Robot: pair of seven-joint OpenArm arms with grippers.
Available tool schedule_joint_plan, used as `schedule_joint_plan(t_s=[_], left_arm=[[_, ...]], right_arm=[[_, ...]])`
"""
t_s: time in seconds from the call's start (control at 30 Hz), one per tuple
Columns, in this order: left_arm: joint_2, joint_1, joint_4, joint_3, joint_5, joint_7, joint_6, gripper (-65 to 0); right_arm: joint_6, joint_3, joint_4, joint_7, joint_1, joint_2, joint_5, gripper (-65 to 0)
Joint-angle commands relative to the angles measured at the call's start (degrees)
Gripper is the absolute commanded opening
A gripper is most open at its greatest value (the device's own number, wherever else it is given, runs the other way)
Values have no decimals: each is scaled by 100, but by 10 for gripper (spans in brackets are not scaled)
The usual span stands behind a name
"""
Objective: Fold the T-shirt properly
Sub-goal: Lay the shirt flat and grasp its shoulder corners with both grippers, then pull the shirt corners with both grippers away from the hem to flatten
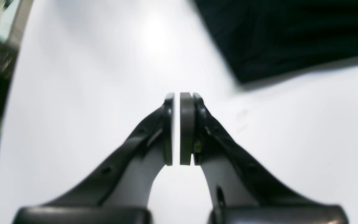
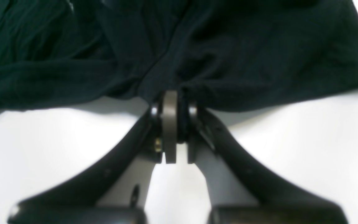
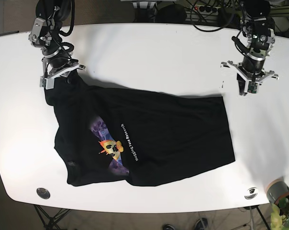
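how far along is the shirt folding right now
Early stage. Done: the black printed T-shirt lies mostly spread on the white table, print up, with no fold visible. In hand: the right tool is shut on bunched fabric at the shirt's edge. The left tool is nearly closed over bare table, holding nothing, apart from the shirt. Left: every fold.

far table [image 3: 149, 52]: bare, open passage | centre: black T-shirt [image 3: 149, 139] spread, covering it | near-right edge: potted plant [image 3: 283, 199] and round grommet [image 3: 251, 192] | near-left edge: round grommet [image 3: 43, 192]
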Motion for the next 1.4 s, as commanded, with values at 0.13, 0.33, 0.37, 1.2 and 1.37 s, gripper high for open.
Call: schedule_joint_plan(t_s=[0.13, 0.33, 0.37, 1.2, 1.37], left_arm=[[-26, -709, 67, 527, -49, -138, 16, -225], [150, -1755, -786, 817, -31, -138, 16, -140], [141, -1992, -1094, 878, -31, -138, 16, -140], [9, -2283, -2562, 1467, -67, -130, 7, -140], [27, -2133, -2650, 1397, -67, -156, 7, -140]], right_arm=[[64, 10, -145, 272, 182, 89, 67, -628], [64, 10, -268, 272, 349, 89, 67, -628], [64, 10, -312, 272, 367, 80, 67, -628], [55, -78, -470, 228, 806, -61, 67, -628], [55, -78, -479, 228, 780, -61, 76, -628]])
